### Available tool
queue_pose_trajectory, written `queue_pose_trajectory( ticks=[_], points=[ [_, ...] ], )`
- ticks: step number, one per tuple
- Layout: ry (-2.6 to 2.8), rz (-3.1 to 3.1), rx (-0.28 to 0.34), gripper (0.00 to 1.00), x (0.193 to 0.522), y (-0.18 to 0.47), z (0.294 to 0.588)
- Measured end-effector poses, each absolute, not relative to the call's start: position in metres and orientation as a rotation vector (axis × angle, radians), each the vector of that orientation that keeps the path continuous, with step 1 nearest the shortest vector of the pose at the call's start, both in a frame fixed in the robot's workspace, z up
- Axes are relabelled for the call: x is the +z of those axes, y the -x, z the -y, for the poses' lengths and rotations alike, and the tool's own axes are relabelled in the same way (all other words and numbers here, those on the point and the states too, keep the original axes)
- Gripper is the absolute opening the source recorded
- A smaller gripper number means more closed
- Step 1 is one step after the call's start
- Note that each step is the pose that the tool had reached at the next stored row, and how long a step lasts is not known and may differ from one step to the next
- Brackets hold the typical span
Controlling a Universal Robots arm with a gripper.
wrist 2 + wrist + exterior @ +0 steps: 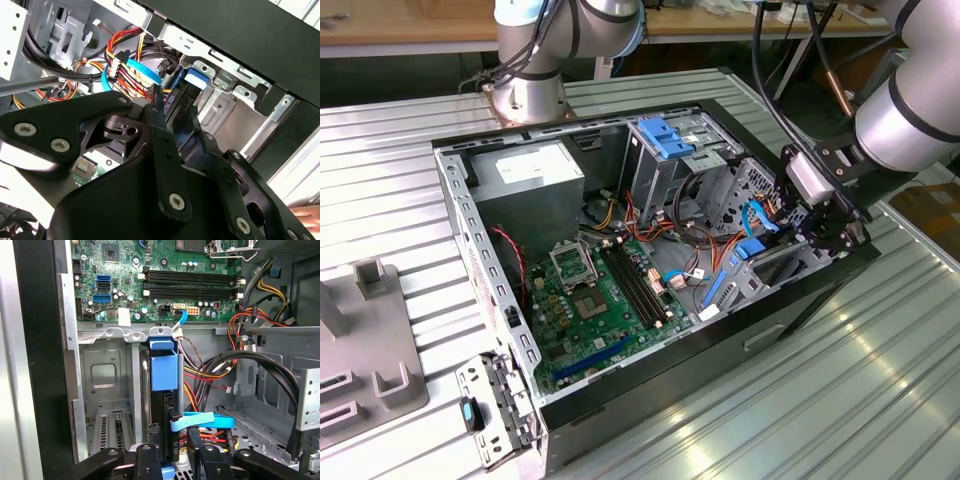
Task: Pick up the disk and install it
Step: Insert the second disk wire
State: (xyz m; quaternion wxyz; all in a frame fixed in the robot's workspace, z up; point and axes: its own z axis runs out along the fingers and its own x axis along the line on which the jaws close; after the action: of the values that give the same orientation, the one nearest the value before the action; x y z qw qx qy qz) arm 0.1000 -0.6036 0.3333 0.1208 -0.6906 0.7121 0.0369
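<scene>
The disk (164,371), a dark drive in a bright blue carrier, stands on edge in the drive cage at the case's front corner. In the first wrist view my gripper (170,449) straddles its near end, a black finger (148,457) on one side and another on the other, pressed close to it. The second wrist view shows the gripper (175,112) reaching into the bay, with the disk's blue tab (196,78) just beyond the fingertips. In the exterior view the gripper (820,235) hangs at the case's right edge beside the disk (750,250).
The open computer case (455,200) lies on a ribbed metal table. The motherboard (150,270), bundles of red, yellow and black cables (235,355) and a thin blue data cable (202,421) crowd the disk. An empty metal bay (107,385) lies beside it. A grey fixture (370,340) stands at the exterior view's left.
</scene>
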Motion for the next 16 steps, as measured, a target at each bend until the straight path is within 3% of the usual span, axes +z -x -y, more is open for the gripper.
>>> queue_pose_trajectory(
  ticks=[7, 11, 16],
  points=[
    [2.017, -2.080, 0.107, 0.36, 0.359, -0.100, 0.603],
    [2.015, -2.076, 0.100, 0.36, 0.393, -0.100, 0.603],
    [2.015, -2.076, 0.099, 0.36, 0.394, -0.097, 0.602]
  ],
)
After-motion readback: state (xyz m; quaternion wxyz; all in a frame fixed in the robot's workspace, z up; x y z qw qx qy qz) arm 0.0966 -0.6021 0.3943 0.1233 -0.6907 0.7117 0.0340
